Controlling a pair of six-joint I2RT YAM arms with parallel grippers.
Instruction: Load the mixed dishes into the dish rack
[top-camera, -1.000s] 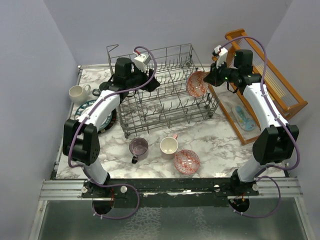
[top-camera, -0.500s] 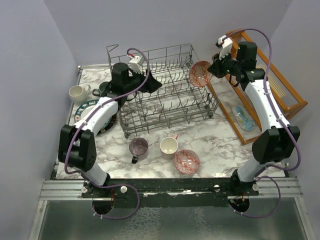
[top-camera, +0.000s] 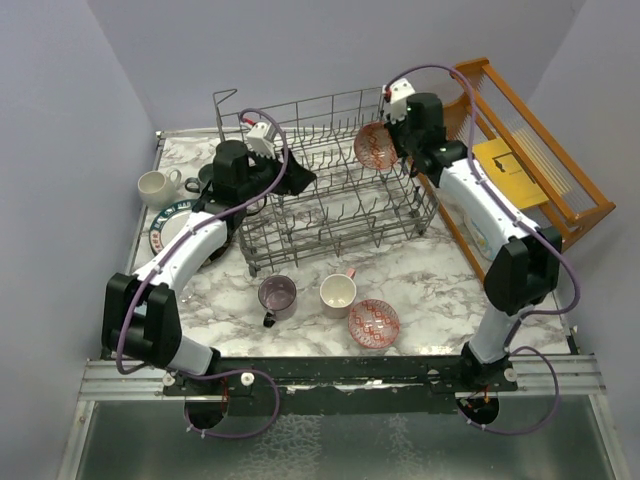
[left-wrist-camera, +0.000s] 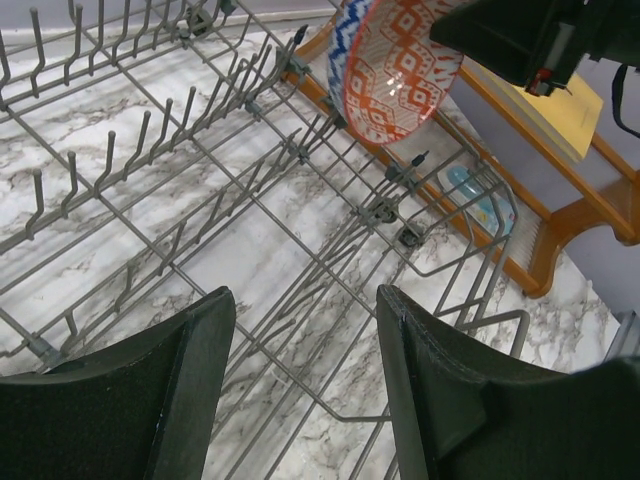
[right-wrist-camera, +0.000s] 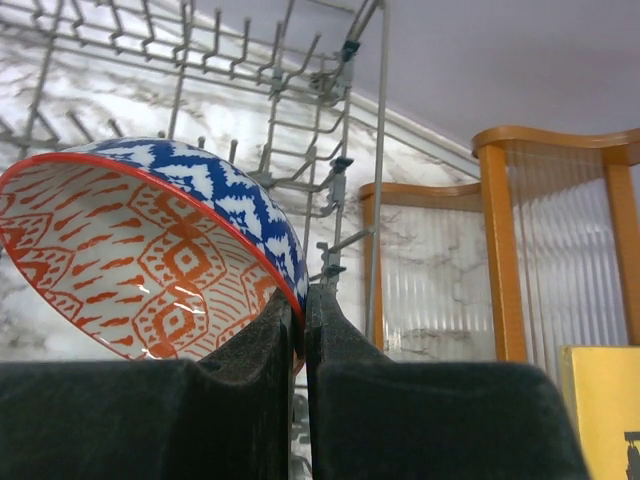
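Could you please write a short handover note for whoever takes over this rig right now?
Left gripper: open, empty, over the grey wire dish rack.
Right gripper: shut on a red-and-white patterned bowl, held at the rack's far right side.
On the marble table: second patterned bowl, purple mug, cream mug with pink handle, white mug, dark-rimmed plate.
Done: no dish racked. Left: all of them.

Marble-patterned table (top-camera: 420, 275) — white, grey veining. Orange-brown wooden rack (right-wrist-camera: 500, 250) stands along its right side, ribbed panels upright. Yellow block (top-camera: 508, 168) sits within the rack. Small blue item (left-wrist-camera: 470, 192) lies in its base — kind unclear.
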